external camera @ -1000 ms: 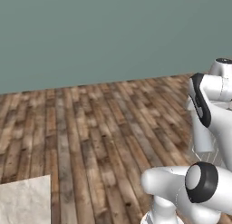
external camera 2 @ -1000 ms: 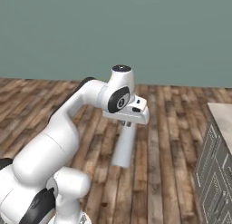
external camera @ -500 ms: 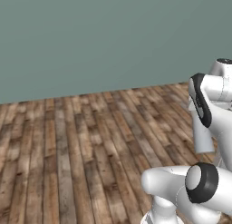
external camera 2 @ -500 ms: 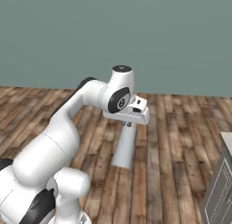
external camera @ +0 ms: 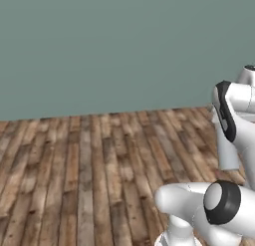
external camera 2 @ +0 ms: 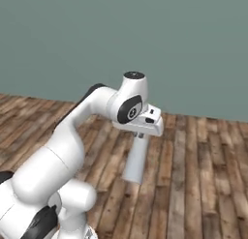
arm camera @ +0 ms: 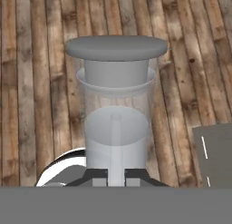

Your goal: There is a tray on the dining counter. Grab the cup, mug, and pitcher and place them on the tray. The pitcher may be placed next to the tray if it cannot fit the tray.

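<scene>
The pincer gripped the pitcher above wooden floor, mid-carry; next it needed the tray.

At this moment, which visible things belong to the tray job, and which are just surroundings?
Job:
- pitcher, translucent grey with a lid, hanging under the gripper above the floor

Surroundings:
- wooden plank floor
- teal wall
- flat dark grey panel at the hand view's right edge, too little visible to identify
</scene>
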